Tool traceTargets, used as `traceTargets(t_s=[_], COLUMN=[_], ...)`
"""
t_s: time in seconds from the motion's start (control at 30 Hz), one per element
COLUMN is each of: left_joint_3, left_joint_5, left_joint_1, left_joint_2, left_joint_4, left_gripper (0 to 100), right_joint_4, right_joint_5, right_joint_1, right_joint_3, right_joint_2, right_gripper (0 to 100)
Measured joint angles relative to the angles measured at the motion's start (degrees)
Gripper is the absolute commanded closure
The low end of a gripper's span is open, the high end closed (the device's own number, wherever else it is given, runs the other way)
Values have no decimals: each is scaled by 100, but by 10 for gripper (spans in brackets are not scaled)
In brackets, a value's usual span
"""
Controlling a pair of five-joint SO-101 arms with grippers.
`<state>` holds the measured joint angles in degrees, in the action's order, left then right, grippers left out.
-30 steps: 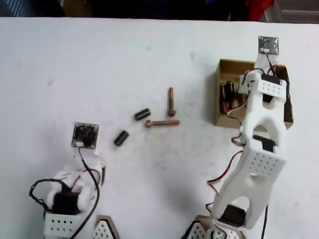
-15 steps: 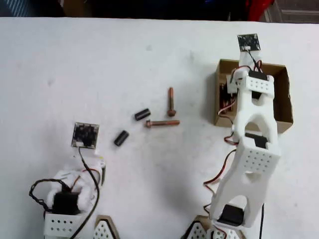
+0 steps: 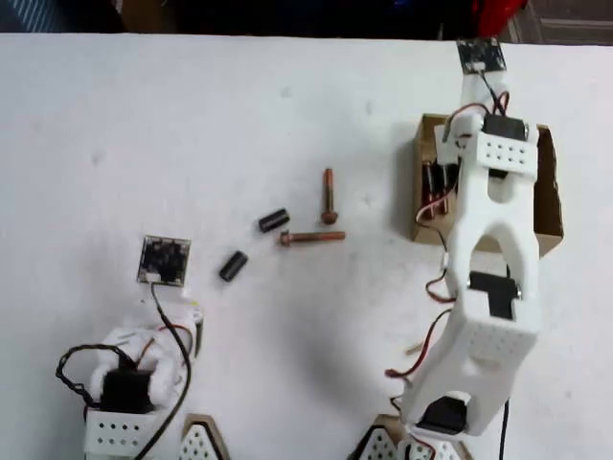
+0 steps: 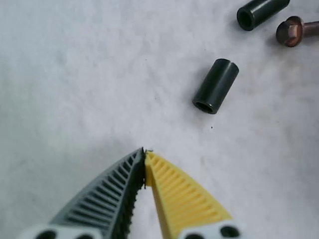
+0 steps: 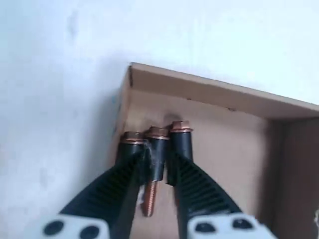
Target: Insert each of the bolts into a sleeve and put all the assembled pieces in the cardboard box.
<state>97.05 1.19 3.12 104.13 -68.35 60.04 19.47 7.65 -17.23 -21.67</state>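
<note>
right gripper (image 5: 157, 159) over the cardboard box (image 5: 209, 89), clamped on the middle assembled piece (image 5: 158, 144) with two others lying alongside it, left gripper (image 4: 144, 153) pressed together above the table (image 4: 75, 59), a loose sleeve (image 4: 216, 85) near its tips, second sleeve (image 4: 261, 12) and bolt (image 4: 291, 31) farther off

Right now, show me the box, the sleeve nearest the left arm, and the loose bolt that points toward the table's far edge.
Box (image 5: 209, 89): right wrist view, on its far wall.
Sleeve (image 4: 216, 85): left wrist view, middle of its body.
Bolt (image 3: 329, 195): high view, middle of its shank.
</note>
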Motion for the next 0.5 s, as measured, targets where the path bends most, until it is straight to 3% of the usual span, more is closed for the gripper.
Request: traceTargets(t_s=[0.5], left_joint_3=[0], left_joint_5=[0], left_joint_1=[0], left_joint_2=[0], left_joint_4=[0], left_gripper=[977], right_joint_4=[1837], right_joint_5=[0], right_joint_1=[-809], right_joint_3=[0], right_joint_2=[2084], right_gripper=[981])
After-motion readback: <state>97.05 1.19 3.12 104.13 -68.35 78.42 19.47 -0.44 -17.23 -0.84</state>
